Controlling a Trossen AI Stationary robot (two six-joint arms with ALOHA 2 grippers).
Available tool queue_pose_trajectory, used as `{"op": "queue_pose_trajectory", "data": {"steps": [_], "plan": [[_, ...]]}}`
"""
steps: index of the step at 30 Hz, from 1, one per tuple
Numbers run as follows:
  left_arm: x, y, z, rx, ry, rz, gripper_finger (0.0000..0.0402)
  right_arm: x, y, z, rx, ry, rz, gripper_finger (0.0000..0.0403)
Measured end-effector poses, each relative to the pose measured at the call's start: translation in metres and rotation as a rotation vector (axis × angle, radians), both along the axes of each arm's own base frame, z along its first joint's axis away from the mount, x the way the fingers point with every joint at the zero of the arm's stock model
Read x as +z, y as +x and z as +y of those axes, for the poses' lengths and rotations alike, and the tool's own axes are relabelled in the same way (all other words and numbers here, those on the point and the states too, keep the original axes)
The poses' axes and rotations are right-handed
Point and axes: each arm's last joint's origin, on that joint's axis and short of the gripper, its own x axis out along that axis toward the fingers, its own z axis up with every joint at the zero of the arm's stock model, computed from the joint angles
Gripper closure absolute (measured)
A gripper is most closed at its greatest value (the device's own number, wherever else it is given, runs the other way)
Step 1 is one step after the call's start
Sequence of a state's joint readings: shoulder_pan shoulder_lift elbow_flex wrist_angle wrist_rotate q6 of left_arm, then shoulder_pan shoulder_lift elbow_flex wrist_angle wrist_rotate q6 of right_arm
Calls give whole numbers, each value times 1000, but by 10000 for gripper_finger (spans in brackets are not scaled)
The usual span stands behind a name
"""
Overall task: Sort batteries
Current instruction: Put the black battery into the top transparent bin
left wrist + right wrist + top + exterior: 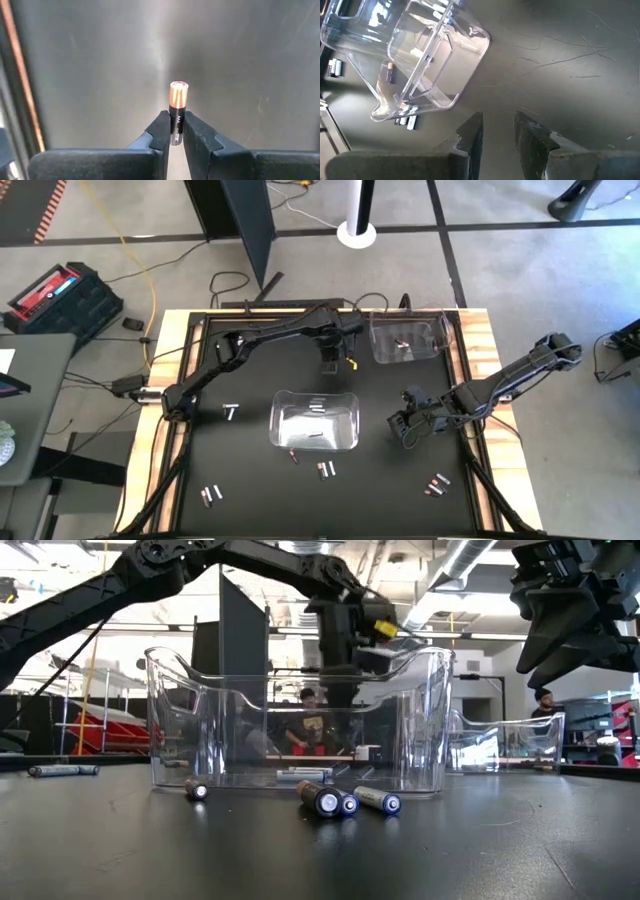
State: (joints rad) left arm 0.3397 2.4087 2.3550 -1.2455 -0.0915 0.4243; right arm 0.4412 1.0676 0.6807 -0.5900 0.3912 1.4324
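Observation:
My left gripper (328, 366) hangs over the black mat (240, 465) between two clear bins, shut on a dark battery (178, 107) with a copper end. The near bin (315, 420) holds a few cells; the far bin (405, 338) holds one or two. My right gripper (497, 131) stands open above the mat to the right of the near bin, nothing between its fingers. Loose batteries (326, 470) lie on their sides on the mat, and some show in front of the near bin (330, 802). My left gripper pinches the battery's black end (176, 131) between its two fingertips (161, 131). The fingers come from above, pointing steeply down, and lie across the battery. The copper end (178, 94) sticks out past the fingertips. The battery is lifted clear of the mat.
More loose batteries lie at the left (230, 412), the near left (210, 495) and the near right (437, 483) of the mat. A wooden frame (482, 340) borders the mat. Beyond the table, people stand in the room (305, 725).

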Motion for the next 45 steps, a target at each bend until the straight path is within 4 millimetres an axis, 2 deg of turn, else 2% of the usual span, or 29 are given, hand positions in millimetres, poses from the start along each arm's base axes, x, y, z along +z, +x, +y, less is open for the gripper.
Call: {"op": "queue_pose_trajectory", "data": {"steps": [9,19,27,32,39,45], "plan": [[44,1,0,5,71,-222,366,0,0,0,-32,27,-4,275],[66,23,10,7,181,-539,366,0,0,0,-102,84,-16,275],[91,42,19,-21,304,-892,366,0,-1,4,-131,126,-25,275],[78,48,25,-60,295,-1012,369,0,-3,8,-136,152,-28,275],[33,49,34,-116,277,-1122,372,0,-5,10,-129,156,-27,275],[0,46,32,-119,236,-1120,373,0,-5,10,-124,149,-22,275]]}}
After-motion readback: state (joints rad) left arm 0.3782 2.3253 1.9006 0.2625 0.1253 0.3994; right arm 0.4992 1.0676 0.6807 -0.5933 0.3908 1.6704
